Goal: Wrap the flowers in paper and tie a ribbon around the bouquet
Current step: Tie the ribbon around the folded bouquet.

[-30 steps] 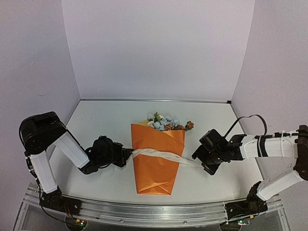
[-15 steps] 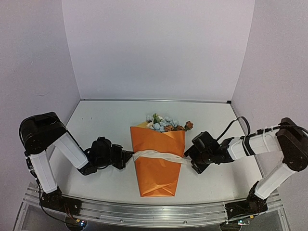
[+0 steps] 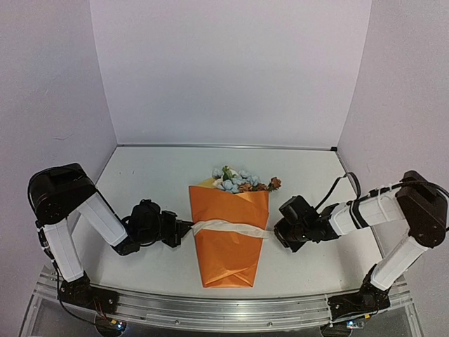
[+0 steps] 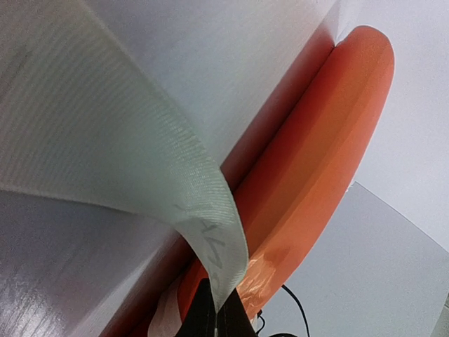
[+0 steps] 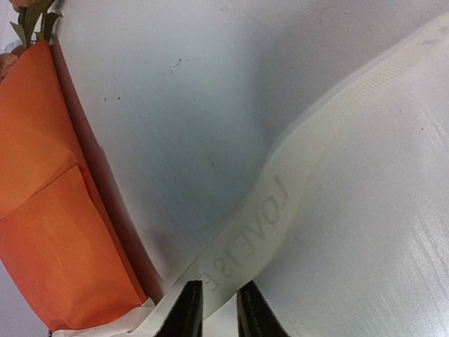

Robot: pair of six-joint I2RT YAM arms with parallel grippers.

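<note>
Bouquet [image 3: 226, 256] lying at centre of table [image 3: 151, 175], flowers [image 3: 238, 181] pointing toward back wall [image 3: 224, 70]. Ribbon [image 3: 228, 227] crossing bouquet's middle. Left gripper [image 3: 185, 229] pinching ribbon, touching bouquet's left edge. Right gripper [image 3: 277, 236] sitting just beside right edge; fingers [image 5: 188, 312] nearly together, ribbon lying in gap, grip unclear. Room lying open behind flowers. Since a second ago: right gripper sitting closer in, jaws narrower.

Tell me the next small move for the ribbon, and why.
Probably clamp the right hand firmly: its fingers straddle the ribbon with a gap showing, while the left hand pinches the other end across the paper.
</note>
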